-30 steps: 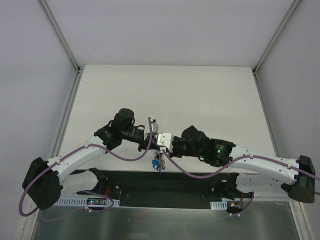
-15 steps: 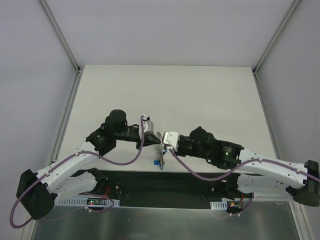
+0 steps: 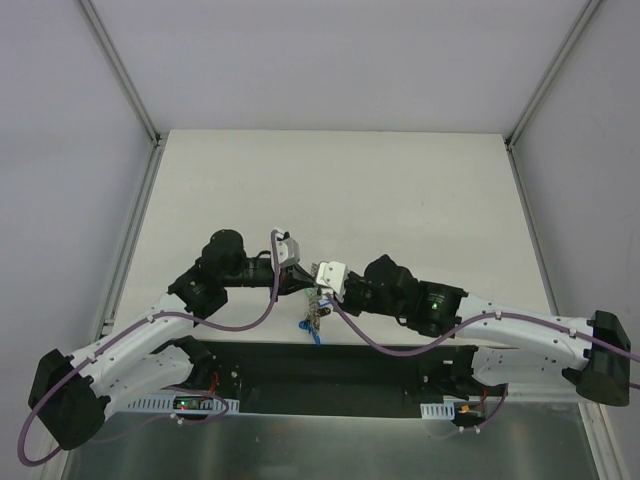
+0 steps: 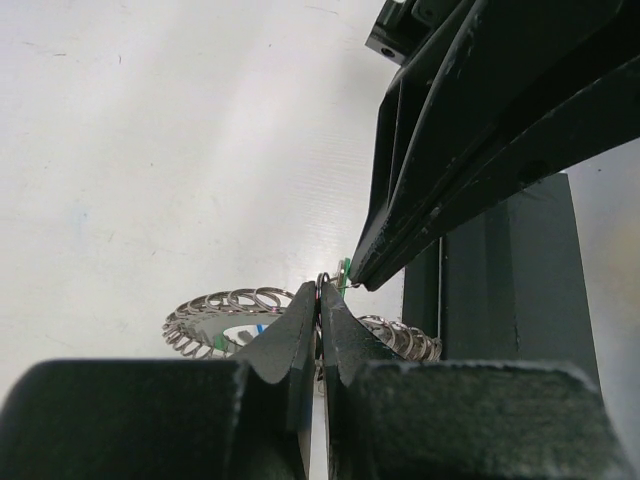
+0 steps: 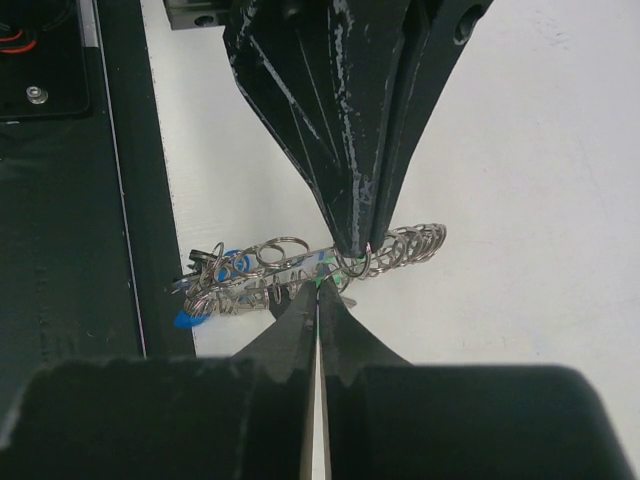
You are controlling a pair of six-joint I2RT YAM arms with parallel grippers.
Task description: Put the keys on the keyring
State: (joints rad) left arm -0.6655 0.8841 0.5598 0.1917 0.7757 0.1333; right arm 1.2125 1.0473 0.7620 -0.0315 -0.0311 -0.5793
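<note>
The keyring (image 3: 312, 318) is a grey metal disc fringed with small split rings, held up above the table near its front edge; it also shows in the left wrist view (image 4: 215, 303) and the right wrist view (image 5: 270, 262). My left gripper (image 4: 320, 290) is shut on one small split ring (image 5: 361, 262) of its rim. My right gripper (image 5: 318, 290) is shut on the green-headed key (image 5: 326, 268), its tip right against that ring. The two grippers meet tip to tip over the keyring in the top view, left (image 3: 303, 288) and right (image 3: 322, 294). A blue key head (image 5: 190, 320) hangs at the keyring's near end.
A black base strip (image 3: 330, 365) runs along the table's front edge just below the keyring. The pale table (image 3: 340, 190) stretches behind, with metal frame rails (image 3: 140, 230) at its sides.
Both grippers have stayed tip to tip and hardly moved. The left arm's elbow has swung left and lower; the right arm has shifted too. The keyring has turned a little.
</note>
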